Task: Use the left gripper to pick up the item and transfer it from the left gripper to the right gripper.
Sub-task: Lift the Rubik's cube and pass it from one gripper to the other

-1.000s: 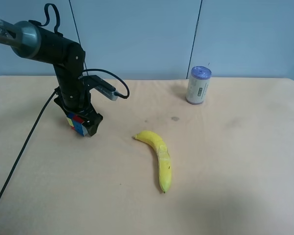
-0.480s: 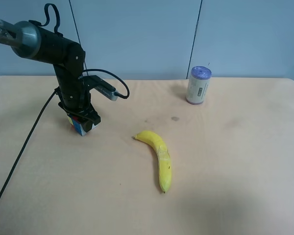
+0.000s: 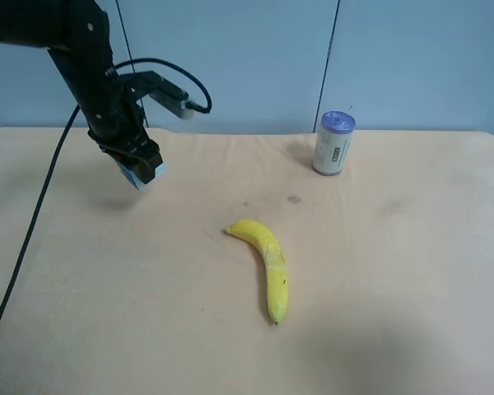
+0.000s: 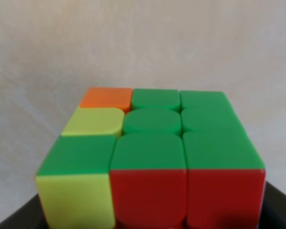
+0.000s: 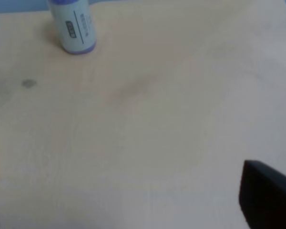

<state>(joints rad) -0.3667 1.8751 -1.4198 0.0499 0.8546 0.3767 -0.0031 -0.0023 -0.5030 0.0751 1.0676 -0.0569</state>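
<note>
The item, a small puzzle cube (image 4: 152, 152) with green top and red and yellow front stickers, fills the left wrist view. Black fingers (image 4: 281, 202) show at its lower corners. In the exterior high view the left gripper (image 3: 137, 163), on the arm at the view's left, is shut on the cube (image 3: 142, 175) and holds it above the table, its shadow below. The right gripper (image 5: 119, 195) shows only in the right wrist view. Its jaws stand open over bare table, two black fingers (image 5: 267, 195) visible.
A yellow banana (image 3: 266, 265) lies near the middle of the tan table (image 3: 379, 271). A white can with a purple lid (image 3: 334, 143) stands at the back right, the same can (image 5: 72, 26) showing in the right wrist view. A black cable (image 3: 25, 247) trails down the left side.
The left gripper has closed on the cube and lifted it off the table, moving up and slightly back. The banana and the can have not moved.
</note>
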